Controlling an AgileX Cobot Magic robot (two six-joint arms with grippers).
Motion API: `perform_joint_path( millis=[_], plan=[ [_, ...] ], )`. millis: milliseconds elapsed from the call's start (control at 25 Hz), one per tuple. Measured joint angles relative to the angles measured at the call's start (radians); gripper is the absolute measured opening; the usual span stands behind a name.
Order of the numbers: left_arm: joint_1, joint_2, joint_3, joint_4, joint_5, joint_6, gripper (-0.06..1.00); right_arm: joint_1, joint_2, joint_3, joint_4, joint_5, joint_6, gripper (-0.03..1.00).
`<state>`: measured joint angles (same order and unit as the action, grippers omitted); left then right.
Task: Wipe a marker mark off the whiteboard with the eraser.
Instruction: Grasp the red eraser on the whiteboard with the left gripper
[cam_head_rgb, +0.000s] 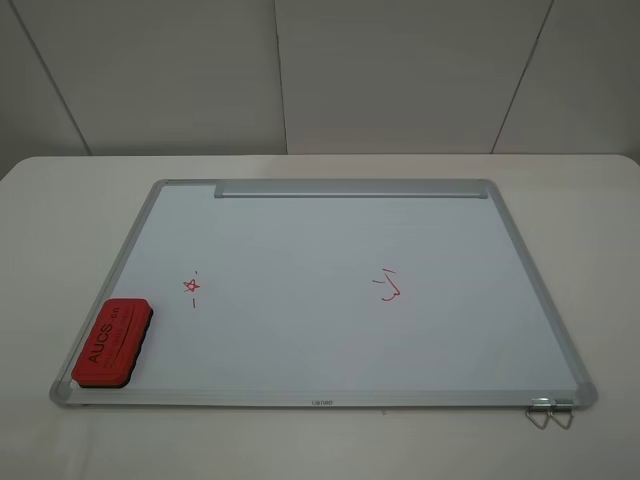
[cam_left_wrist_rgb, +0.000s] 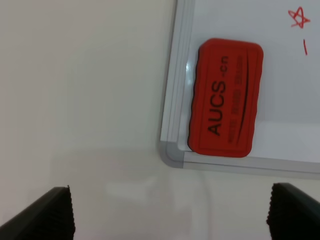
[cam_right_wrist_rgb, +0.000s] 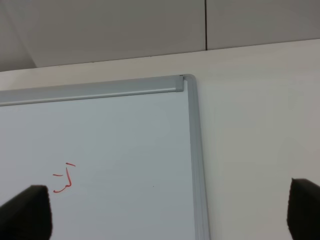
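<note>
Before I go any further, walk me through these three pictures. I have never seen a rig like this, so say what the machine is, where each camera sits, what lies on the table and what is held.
This is a robot with two arms, each ending in a gripper. One picture looks down from a camera mounted high; neither arm shows in it. The other two come from cameras on the wrists.

On the pale table lies a whiteboard with a silver frame. An eraser, red with "AUCS" on it, rests on the board's near left corner. Close by is the marker mark, a tiny red star. Farther right is a larger red squiggle.

The left wrist view shows the left gripper over the table just off the eraser's corner: the dark shapes are its fingertips, wide apart. The right gripper is also open, raised and pointing toward the board's far right corner. Nothing is held.
</note>
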<state>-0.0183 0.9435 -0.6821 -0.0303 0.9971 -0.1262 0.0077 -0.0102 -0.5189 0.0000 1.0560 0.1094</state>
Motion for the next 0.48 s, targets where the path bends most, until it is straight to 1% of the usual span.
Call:
perform_joint_path(
  millis=[160, 360, 480],
  plan=[
    [-0.090, 0.184, -0.044, 0.030, -0.033, -0.061, 0.78, 0.000, 0.000, 0.000, 0.000, 0.000, 0.000, 0.83],
    [-0.189, 0.361, -0.090, 0.030, -0.115, -0.130, 0.78, 0.000, 0.000, 0.000, 0.000, 0.000, 0.000, 0.83],
    [-0.231, 0.438, -0.091, 0.030, -0.170, -0.156, 0.78, 0.000, 0.000, 0.000, 0.000, 0.000, 0.000, 0.83]
  ],
)
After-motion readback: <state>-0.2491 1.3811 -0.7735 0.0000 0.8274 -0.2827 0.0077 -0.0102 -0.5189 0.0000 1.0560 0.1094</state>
